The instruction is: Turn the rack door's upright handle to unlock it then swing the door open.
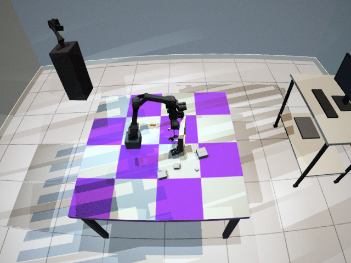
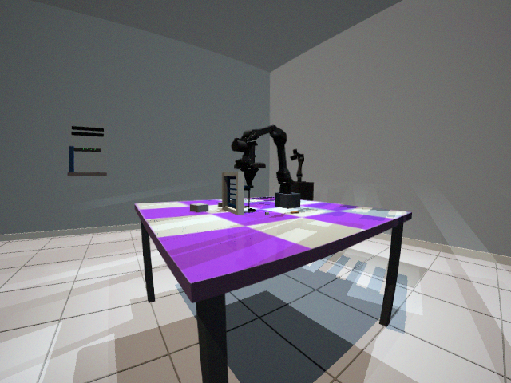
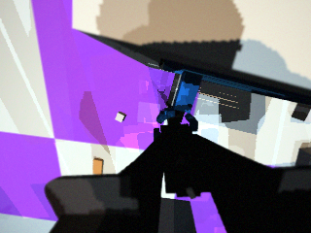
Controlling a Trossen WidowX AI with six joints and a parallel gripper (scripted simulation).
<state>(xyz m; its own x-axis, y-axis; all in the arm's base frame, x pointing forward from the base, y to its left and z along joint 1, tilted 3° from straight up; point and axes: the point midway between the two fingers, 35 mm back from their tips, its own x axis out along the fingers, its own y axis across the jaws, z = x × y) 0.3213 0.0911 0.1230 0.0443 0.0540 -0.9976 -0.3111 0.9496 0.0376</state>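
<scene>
The rack door (image 2: pixel 232 191) stands upright in its one pale frame (image 1: pixel 181 130) (image 2: pixel 240 193), just beside my pincer (image 1: pixel 174 129) (image 2: pixel 248 186) (image 3: pixel 177 118), its long axis vertical. I have the pincer clenched on the door's handle, though I can't make out how far that is turned. I count five pale blocks (image 1: pixel 202 153): four beyond the pincer toward the top view's lower edge, one tiny one near it. One orange piece (image 1: pixel 152 124) (image 3: pixel 98 166) lies between pincer and arm base (image 1: pixel 132 142) (image 2: pixel 287 200).

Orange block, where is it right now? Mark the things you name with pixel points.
In the top view, the orange block (image 1: pixel 152 124) (image 3: pixel 98 166) lies on the checkered table (image 1: pixel 221 198) (image 3: pixel 24 170), between the arm's base (image 1: pixel 137 145) and the pincer (image 1: pixel 174 132) (image 3: pixel 177 139).
</scene>
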